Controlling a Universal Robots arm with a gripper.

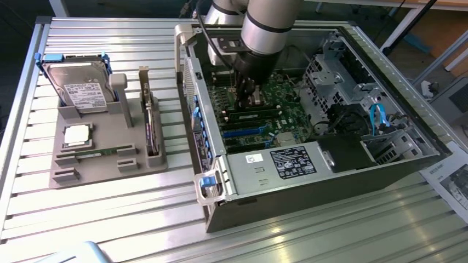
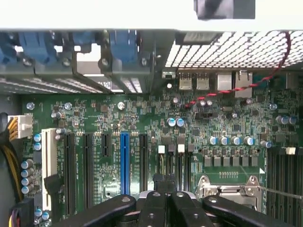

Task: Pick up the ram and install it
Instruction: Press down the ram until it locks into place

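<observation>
A ram (image 1: 100,153), a thin green stick, lies in a slot at the front of the grey holder (image 1: 109,164) on the exterior view's left. My gripper (image 1: 251,103) is down inside the open computer case (image 1: 307,181), close above the green motherboard (image 2: 142,123). In the wrist view its black fingers (image 2: 152,210) stand together over the board, between the blue slot (image 2: 124,161) and the processor socket (image 2: 227,189). The gripper is shut. No ram is pinched between the fingers.
The holder also carries a hard drive (image 1: 80,87), a square silver processor chip (image 1: 76,135) and an upright expansion card (image 1: 150,123). Case walls, a drive cage (image 1: 336,76), the power supply (image 1: 292,161) and blue cables (image 1: 377,118) crowd the arm.
</observation>
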